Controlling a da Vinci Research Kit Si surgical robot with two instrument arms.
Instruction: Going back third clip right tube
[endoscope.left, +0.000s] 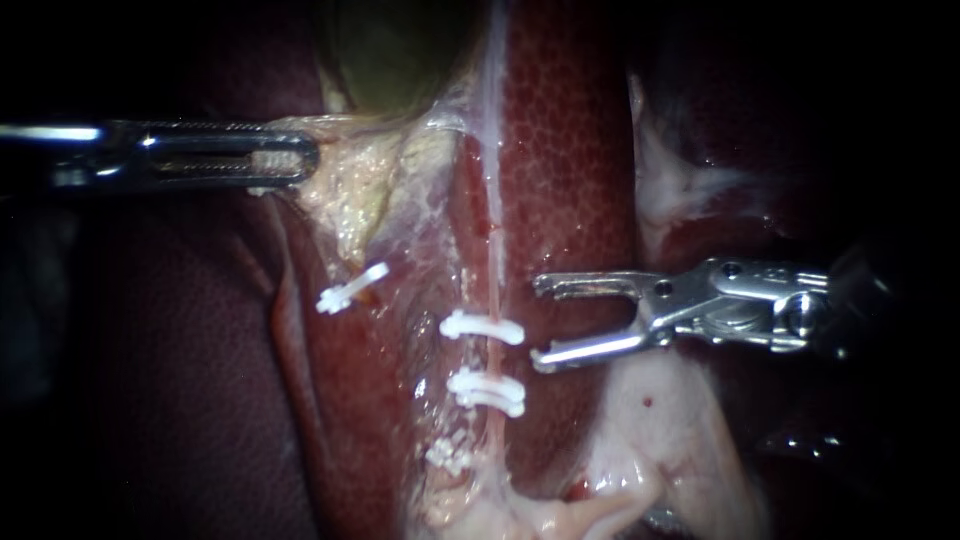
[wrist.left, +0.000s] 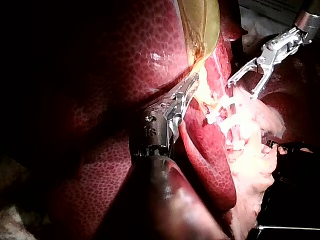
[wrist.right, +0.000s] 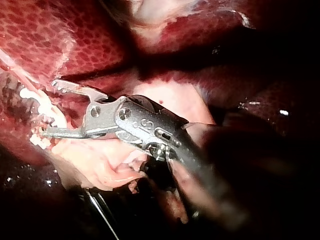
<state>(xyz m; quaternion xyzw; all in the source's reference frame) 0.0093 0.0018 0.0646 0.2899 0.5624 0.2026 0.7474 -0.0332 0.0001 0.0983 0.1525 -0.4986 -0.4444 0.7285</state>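
My left instrument (endoscope.left: 300, 160) comes in level from the left. Its pincer is pinching a fold of pale tissue (endoscope.left: 350, 175) just under the gallbladder (endoscope.left: 390, 50). My right instrument (endoscope.left: 540, 321) reaches in from the right with its shaft nearly level. Its pincer is spread, the two jaws wide apart with nothing between them, and the tips sit just beside the right tube (endoscope.left: 497, 250), over the liver (endoscope.left: 560, 150).

I count at least five white clips. The lone clip (endoscope.left: 352, 288) sits off to the left. Three others run down the right tube: the upper clip (endoscope.left: 482, 328), level with the gap of the spread pincer, then the middle clip (endoscope.left: 487, 392), then the lowest clip (endoscope.left: 450, 455), which is less clear.
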